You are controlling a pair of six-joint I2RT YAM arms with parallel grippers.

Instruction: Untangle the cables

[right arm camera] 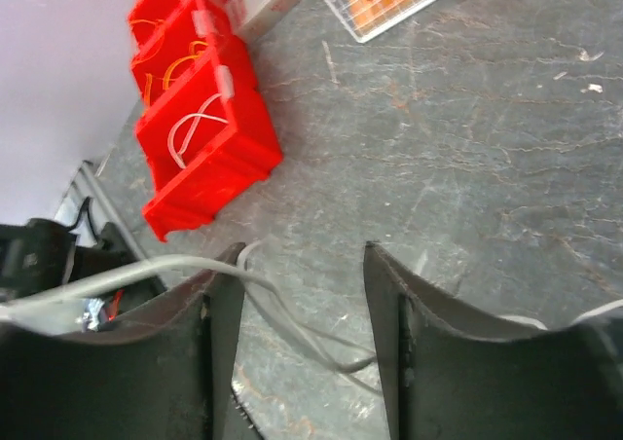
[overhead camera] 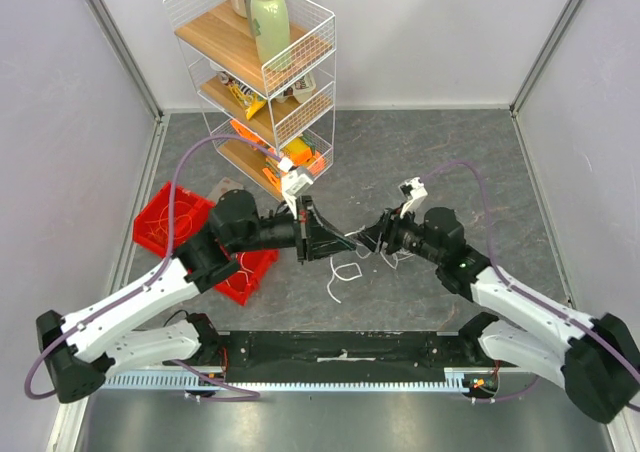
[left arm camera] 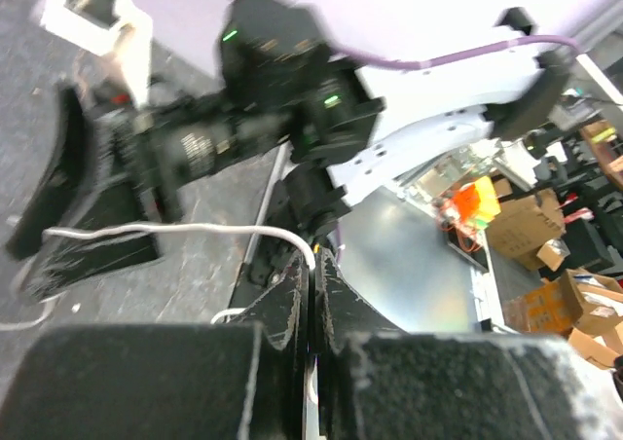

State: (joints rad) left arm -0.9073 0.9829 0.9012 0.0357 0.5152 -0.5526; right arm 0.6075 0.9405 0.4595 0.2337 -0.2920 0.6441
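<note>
With the left hand (left arm camera: 313,263) clenched on the thin white flexible cable (left arm camera: 175,229), whose slack lies on the grey mottled surface (right arm camera: 467,167) between the fingers (right arm camera: 209,362) of the released right hand (right arm camera: 304,255), the right hand should pinch that strand squarely before both draw apart slowly, avoiding a snag.

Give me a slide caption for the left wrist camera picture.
Left claw shut on a white cable, facing the right arm across the table.

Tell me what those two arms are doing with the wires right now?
Left gripper shut on white cable. Right gripper open, the cable draped across one finger. Nothing blocking; red bins off to the side.
</note>
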